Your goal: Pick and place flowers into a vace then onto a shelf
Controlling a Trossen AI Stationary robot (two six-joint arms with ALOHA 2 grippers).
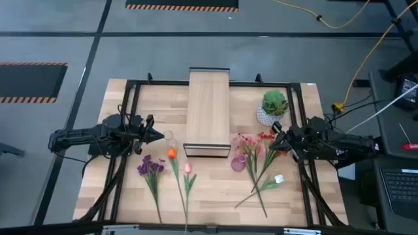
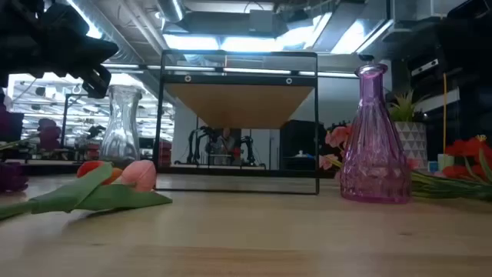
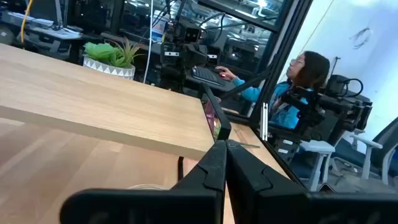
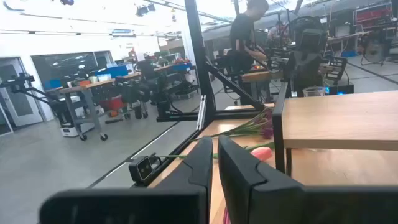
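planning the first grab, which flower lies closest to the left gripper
The orange tulip, just below the clear vase, lies nearest the left gripper. The purple cluster and pink tulip lie farther off.

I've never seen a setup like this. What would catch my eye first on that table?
Probably the long light-wood shelf lying in the table's middle, with bright artificial flowers spread flat on the near side. Two dark arms face it, the left gripper beside a clear vase, the right gripper over the red flowers, both shut.

Flowers (image 1: 189,171) before the shelf (image 1: 208,111), vases between.
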